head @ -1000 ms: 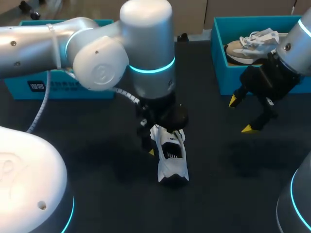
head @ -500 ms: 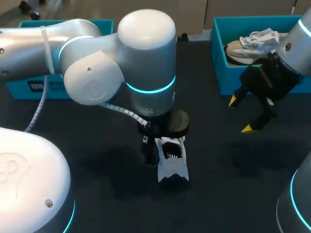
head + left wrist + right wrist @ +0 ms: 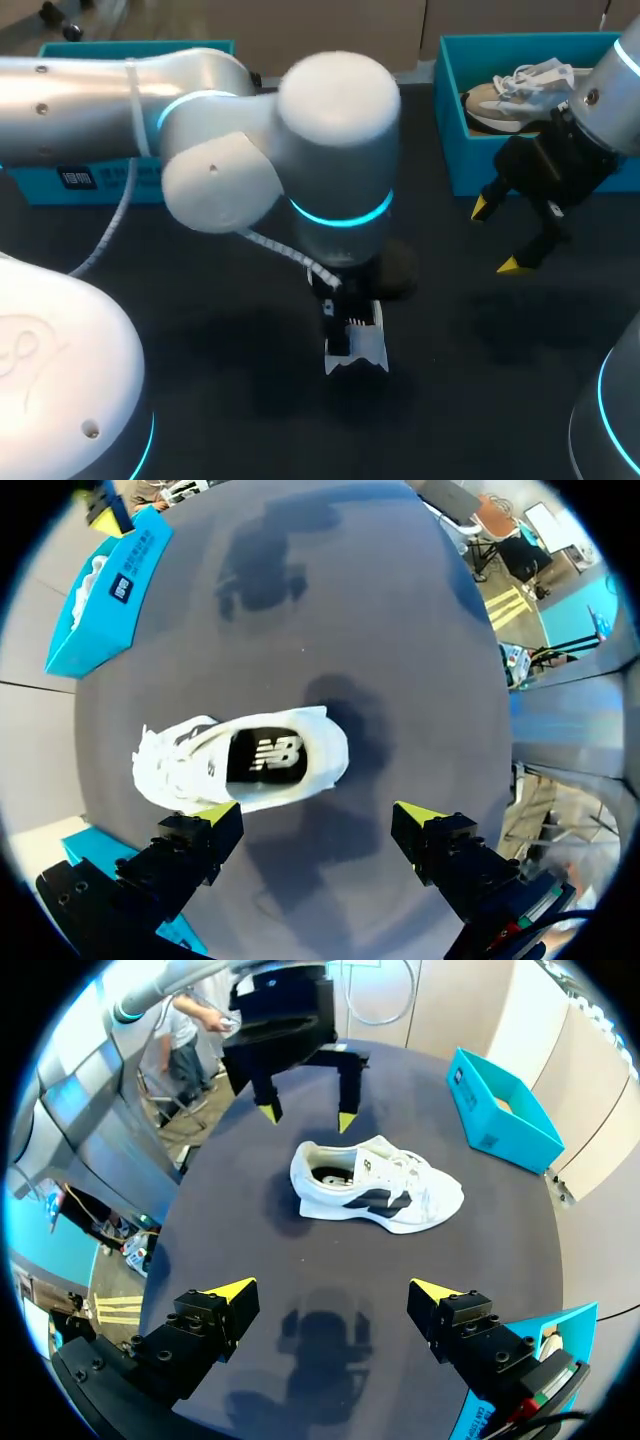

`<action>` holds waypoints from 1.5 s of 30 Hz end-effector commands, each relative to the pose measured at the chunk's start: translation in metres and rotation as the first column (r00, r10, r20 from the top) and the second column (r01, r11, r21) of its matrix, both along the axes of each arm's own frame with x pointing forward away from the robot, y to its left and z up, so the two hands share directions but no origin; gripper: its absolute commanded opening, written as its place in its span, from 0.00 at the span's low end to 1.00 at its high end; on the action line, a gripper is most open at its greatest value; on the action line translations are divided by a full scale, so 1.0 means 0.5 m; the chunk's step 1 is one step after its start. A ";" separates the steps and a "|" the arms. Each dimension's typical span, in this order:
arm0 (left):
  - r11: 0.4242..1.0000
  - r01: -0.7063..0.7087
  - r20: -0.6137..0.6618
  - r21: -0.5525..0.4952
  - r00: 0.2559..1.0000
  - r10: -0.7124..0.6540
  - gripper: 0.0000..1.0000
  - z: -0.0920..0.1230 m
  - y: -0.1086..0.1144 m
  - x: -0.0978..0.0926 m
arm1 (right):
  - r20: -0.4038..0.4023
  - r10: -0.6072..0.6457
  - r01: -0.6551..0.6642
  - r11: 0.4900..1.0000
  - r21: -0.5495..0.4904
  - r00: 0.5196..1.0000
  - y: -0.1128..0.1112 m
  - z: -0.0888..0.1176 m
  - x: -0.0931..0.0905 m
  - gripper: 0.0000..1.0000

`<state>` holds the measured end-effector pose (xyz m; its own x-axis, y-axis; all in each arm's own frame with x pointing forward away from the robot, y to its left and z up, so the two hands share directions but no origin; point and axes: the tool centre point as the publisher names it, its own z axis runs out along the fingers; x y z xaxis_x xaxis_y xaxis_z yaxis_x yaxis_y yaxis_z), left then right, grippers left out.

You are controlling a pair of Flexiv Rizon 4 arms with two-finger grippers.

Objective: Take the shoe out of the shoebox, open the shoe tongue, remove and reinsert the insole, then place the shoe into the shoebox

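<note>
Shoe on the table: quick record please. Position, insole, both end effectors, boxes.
white shoe: upright on the table, outside both boxes
insole: dark, in place inside the shoe
left end effector: open, empty, by the shoe's heel end
right end effector: open, empty, beside the right shoebox
right shoebox: holds a second shoe
left shoebox: partly hidden, contents unclear

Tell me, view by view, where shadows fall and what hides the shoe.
Head view: the left arm covers most of the white shoe; only one end shows. Left wrist view: shoe unhidden, a shadow on the table beside its heel, ahead of the open left hand. Right wrist view: shoe in full sight, a shadow between the fingers of the open right hand.
</note>
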<state>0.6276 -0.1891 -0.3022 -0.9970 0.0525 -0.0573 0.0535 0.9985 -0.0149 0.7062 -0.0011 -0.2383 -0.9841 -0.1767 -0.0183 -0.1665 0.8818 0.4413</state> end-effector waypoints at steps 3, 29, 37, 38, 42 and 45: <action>0.999 -0.044 0.061 0.032 0.997 0.042 1.00 -0.022 -0.046 -0.032 | 0.001 0.000 0.000 1.000 -0.003 1.000 0.001 -0.002 0.001 1.00; 1.000 -0.001 0.047 -0.018 0.999 0.002 1.00 -0.074 -0.040 -0.033 | 0.001 0.000 0.000 1.000 -0.003 1.000 0.001 -0.002 0.001 1.00; 0.999 -0.015 0.034 -0.032 0.999 0.016 1.00 -0.073 -0.037 -0.030 | 0.001 0.000 0.000 1.000 -0.003 1.000 0.001 -0.002 0.001 1.00; 0.999 -0.023 0.035 -0.039 0.999 0.025 1.00 -0.073 -0.035 -0.027 | 0.001 0.000 0.000 1.000 -0.003 1.000 0.001 -0.002 0.001 1.00; 0.999 -0.027 0.052 -0.035 0.998 0.029 1.00 -0.084 -0.030 -0.025 | 0.001 0.000 0.000 1.000 -0.003 1.000 0.001 -0.002 0.001 1.00; 0.999 -0.044 0.052 -0.021 0.998 0.045 1.00 -0.103 -0.026 -0.020 | 0.001 0.000 0.000 1.000 -0.003 1.000 0.001 -0.002 0.001 1.00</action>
<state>0.6170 -0.2041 -0.3441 -0.9935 0.0126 -0.1130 0.0160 0.9994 -0.0291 0.7062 -0.0012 -0.2383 -0.9841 -0.1764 -0.0183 -0.1663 0.8818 0.4413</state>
